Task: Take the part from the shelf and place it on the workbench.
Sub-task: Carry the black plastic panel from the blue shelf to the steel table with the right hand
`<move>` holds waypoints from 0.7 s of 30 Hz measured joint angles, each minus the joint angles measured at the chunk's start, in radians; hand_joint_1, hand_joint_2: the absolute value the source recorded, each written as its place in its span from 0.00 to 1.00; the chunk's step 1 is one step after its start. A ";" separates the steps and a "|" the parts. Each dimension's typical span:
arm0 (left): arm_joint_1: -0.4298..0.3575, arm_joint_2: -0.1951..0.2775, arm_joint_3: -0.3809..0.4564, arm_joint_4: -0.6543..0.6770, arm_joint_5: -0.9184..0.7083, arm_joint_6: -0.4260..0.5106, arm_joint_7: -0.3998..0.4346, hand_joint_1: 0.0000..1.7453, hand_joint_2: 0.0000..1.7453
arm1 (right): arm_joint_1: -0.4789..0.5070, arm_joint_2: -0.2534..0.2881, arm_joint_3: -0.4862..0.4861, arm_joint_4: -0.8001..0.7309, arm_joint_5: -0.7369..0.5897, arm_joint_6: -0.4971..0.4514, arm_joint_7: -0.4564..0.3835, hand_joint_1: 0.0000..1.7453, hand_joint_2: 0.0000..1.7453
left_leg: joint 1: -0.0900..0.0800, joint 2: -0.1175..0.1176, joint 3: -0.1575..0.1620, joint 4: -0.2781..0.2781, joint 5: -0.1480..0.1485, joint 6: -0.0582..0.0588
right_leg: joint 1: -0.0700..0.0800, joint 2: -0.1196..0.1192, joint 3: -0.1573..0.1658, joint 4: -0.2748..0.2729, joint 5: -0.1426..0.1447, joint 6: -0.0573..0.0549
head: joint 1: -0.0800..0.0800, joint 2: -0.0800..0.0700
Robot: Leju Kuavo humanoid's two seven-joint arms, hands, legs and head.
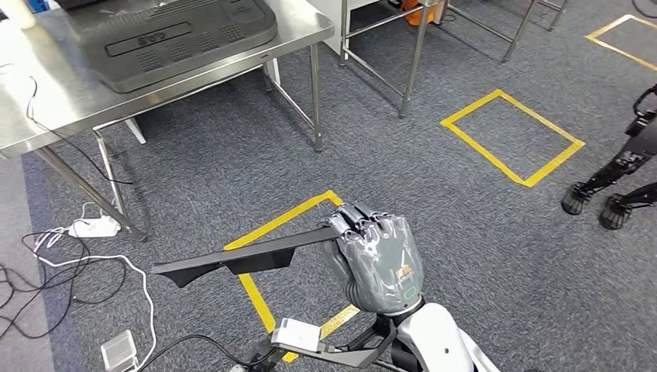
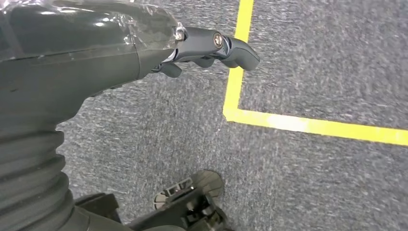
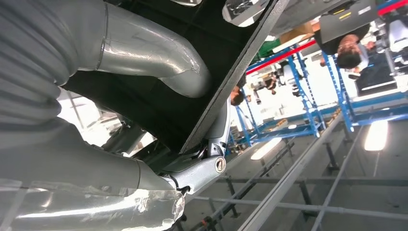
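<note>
Fingers (image 1: 364, 225) of the right hand (image 1: 380, 260) curl tight around one end of the flat black part (image 1: 232, 260), holding it level above the grey carpet (image 1: 480, 248), well apart from the steel workbench (image 1: 46, 101). Left hand (image 2: 211, 45) hangs over the carpet, fingers nearly straight, holding nothing.

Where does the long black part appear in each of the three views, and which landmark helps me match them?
Head view: the black part lies low at centre, reaching left from the right hand that holds it.
Left wrist view: not in it.
Right wrist view: the black part is a dark slab across upper centre, gripped by the thumb.
Shared landmark: the right hand.
</note>
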 joint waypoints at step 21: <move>0.004 0.002 0.001 -0.001 -0.004 -0.001 0.017 0.00 1.00 | -0.009 0.006 0.001 0.000 -0.007 0.009 0.011 1.00 1.00 | 0.006 0.066 -0.007 0.014 -0.005 -0.046 | 0.007 -0.057 0.139 -0.289 0.122 -0.020 | -0.024 0.000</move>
